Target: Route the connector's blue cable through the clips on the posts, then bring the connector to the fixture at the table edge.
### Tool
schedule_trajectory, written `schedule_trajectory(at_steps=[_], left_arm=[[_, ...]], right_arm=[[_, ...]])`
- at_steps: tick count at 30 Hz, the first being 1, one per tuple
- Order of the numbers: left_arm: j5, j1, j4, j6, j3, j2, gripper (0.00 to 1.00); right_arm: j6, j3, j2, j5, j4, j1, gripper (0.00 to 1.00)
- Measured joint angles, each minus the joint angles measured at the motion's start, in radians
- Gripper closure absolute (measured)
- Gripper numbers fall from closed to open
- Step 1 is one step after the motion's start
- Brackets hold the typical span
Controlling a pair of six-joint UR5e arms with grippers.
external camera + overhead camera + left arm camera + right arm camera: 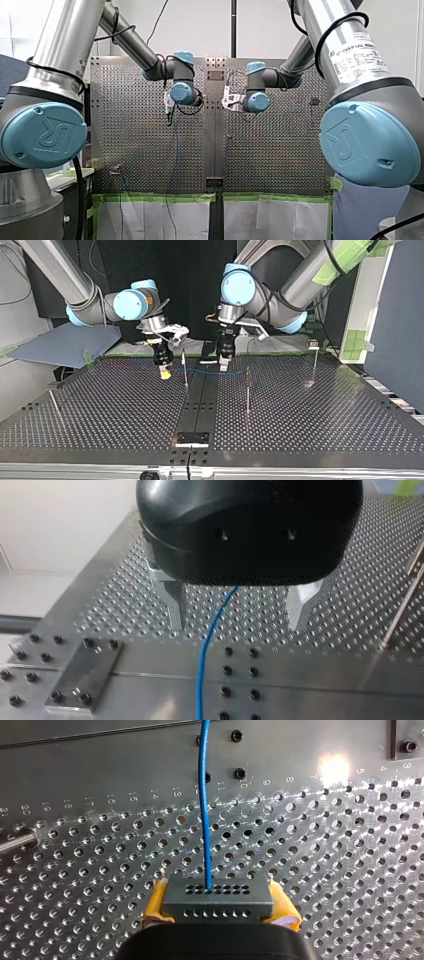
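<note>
Our left hand (239,617) hangs released over the worktop (125,615), its metal fingers (174,605) spread wide and the blue cable (207,650) running between them, touching neither. To its right in the front view, our right hand (220,906) is clenched on the connector (218,895), yellow pads (157,902) pressing both its ends. The cable leaves the connector's face and stretches above the worktop toward the left hand, passing a thin post (185,367) on the way.

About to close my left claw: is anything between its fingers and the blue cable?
Nothing visible does. The blue cable runs between my left claw's open fingers, apart from both, with only perforated table behind it.
</note>
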Motion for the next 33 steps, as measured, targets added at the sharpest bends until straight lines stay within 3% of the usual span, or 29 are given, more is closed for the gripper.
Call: schedule_trajectory(at_steps=[13, 23, 33], left_arm=[[-0.111, -0.011, -0.016, 0.028, 0.066, -0.024, 0.01], [-0.196, -0.02, -0.049, 0.044, 0.141, -0.079, 0.01], [-0.289, -0.018, -0.043, 0.066, 0.148, -0.081, 0.01]], right_arm=[[0.0, 0.002, 0.001, -0.003, 0.001, 0.002, 1.0], [0.0, 0.002, 0.003, -0.007, 0.007, 0.0, 1.0], [-0.003, 0.002, 0.004, -0.008, 0.008, -0.002, 1.0]])
